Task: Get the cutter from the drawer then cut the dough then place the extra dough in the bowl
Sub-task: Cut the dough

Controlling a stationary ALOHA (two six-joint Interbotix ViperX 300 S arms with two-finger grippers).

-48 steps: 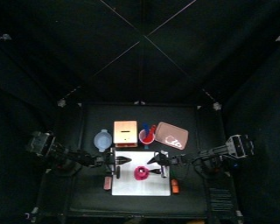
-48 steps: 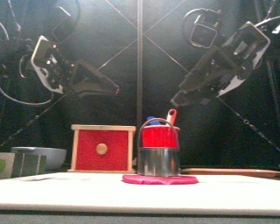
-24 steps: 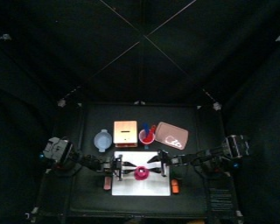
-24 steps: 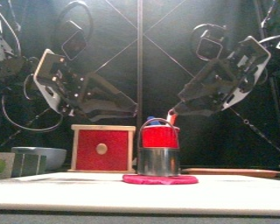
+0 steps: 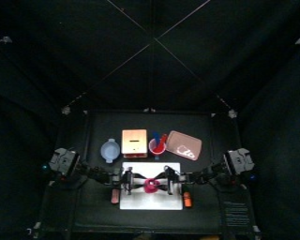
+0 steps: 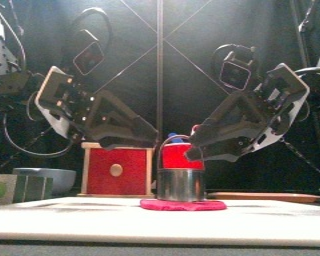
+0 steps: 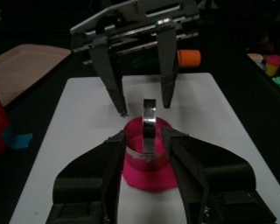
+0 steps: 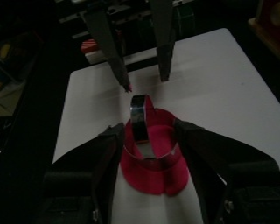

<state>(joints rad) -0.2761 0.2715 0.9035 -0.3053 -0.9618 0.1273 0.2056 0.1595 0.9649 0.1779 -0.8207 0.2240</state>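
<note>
A blue-grey bowl with two small handles [image 5: 109, 149] is sitting back left. The left end effector [image 8: 143, 83] is hovering open and empty. On the white cutting board [image 5: 146, 200], a round metal cutter [image 6: 183, 184] is standing on a flat pink dough disc [image 6: 183, 205]. The right end effector [image 7: 143, 107] is hovering opposite, also open and empty. Closing in together, the two could collide. Lifting the cutter could also drag the dough along.

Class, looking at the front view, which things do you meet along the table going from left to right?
Blue-grey bowl with two small handles → pale wooden box with red drawer front → round metal cutter → flat pink tray.
</note>
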